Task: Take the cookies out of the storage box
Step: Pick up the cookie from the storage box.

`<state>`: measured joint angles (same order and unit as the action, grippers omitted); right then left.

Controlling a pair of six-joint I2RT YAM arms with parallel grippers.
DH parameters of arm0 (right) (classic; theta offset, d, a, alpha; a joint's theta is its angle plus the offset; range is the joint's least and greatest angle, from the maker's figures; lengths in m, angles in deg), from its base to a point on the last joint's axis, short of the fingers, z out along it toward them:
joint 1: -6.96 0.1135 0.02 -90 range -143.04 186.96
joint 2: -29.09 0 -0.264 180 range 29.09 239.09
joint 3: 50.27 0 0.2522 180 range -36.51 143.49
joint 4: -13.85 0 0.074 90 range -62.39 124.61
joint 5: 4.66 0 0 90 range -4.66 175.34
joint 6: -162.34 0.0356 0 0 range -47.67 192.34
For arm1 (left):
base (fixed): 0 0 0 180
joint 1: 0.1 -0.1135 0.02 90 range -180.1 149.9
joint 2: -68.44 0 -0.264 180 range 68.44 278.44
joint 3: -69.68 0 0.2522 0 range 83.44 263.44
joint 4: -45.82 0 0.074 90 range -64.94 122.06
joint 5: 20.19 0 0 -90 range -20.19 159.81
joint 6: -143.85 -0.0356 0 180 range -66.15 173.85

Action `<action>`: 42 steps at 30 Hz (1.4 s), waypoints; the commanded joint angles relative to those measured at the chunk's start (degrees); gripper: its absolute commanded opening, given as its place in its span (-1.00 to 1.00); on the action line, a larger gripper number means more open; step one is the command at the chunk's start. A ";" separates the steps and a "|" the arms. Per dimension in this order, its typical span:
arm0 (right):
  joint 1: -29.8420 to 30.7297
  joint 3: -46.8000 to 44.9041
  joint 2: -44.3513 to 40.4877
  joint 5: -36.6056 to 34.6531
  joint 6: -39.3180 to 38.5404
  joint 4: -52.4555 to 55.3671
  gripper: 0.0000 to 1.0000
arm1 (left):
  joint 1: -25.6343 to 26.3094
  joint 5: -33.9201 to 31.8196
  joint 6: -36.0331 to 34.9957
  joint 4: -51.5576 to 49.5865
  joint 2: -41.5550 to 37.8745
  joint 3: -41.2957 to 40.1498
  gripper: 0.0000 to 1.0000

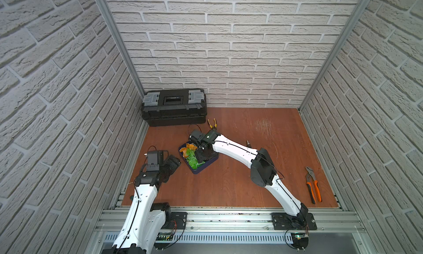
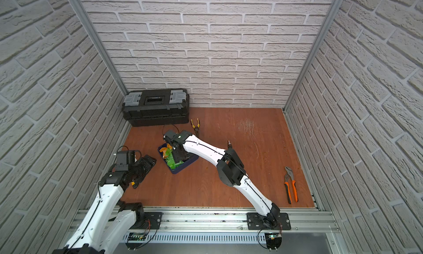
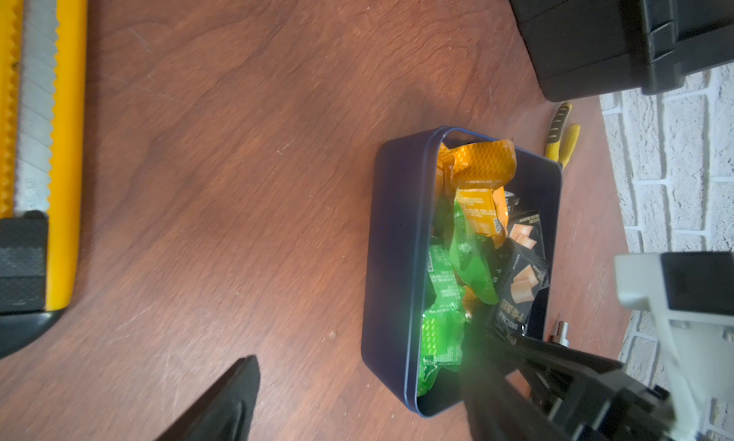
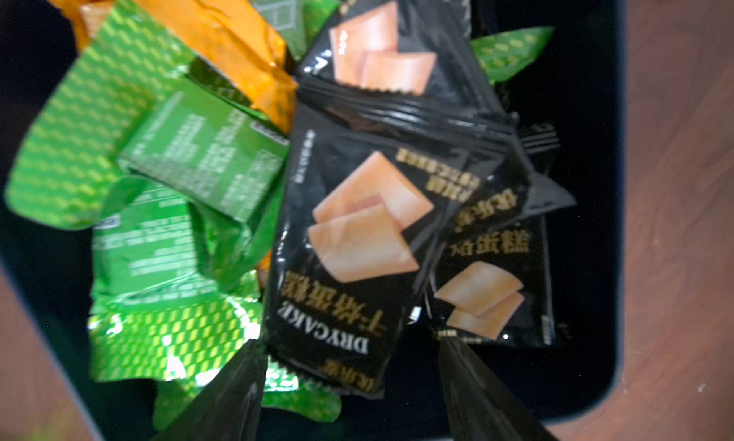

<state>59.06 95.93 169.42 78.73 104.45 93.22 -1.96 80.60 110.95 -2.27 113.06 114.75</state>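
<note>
Left of centre on the wooden table (image 1: pixel 229 184), a little in front of the black toolbox (image 1: pixel 174 106), I see the storage box (image 1: pixel 196 172) lying at a slant. The cookies (image 1: pixel 191 158) lie inside it, green, orange and black packets heaped against one another. My right gripper (image 4: pixel 349 343) reaches down into the box from above. In its wrist view the two fingers (image 4: pixel 226 395) stand spread, one at each side of the lower end of a black packet (image 4: pixel 349 240) printed DRYCAKE. I cannot tell whether either finger touches the packet, and it is not pinched. My left gripper (image 3: pixel 360 348) hangs just beside the box on the table's left side, low over the wood, with its jaws wide apart and empty. A yellow utility knife (image 3: pixel 59 141) lies on the wood near that arm. The yellow-handled pliers (image 1: pixel 212 123) lie just beyond the box, near the toolbox's corner, and the orange-handled pliers (image 1: pixel 312 186) lie well apart, by the right wall
</note>
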 commanded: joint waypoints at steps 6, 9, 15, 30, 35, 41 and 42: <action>0.07 3.58 1.60 -3.88 -1.17 -0.88 0.40 | -0.45 0.64 -0.40 0.14 -0.79 -0.90 0.70; 0.11 4.89 2.44 -2.75 -1.57 -1.51 0.46 | -0.43 0.72 -0.39 0.14 -0.75 -0.99 0.70; -0.02 7.19 4.34 -6.23 -2.61 -1.44 0.43 | -0.42 1.34 -0.75 0.31 0.10 -0.81 0.70; 0.11 7.83 2.63 -8.77 -5.09 -3.04 -0.27 | -0.90 2.18 -1.64 1.02 0.62 -0.98 0.70; 0.11 7.57 0.86 -7.42 -3.88 -2.67 -0.30 | -0.91 2.49 -1.47 1.19 0.07 -1.69 0.70; 0.19 7.31 -2.24 -4.88 -2.43 -3.54 -0.31 | -0.93 3.13 -1.90 1.80 0.38 -1.75 0.71; 0.13 7.04 -2.87 -4.66 -2.32 -3.77 -0.31 | -0.88 3.25 -1.91 1.96 0.40 -1.78 0.71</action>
<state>59.14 102.16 172.75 73.20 100.87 91.45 -2.40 83.07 110.01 -2.20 113.63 113.68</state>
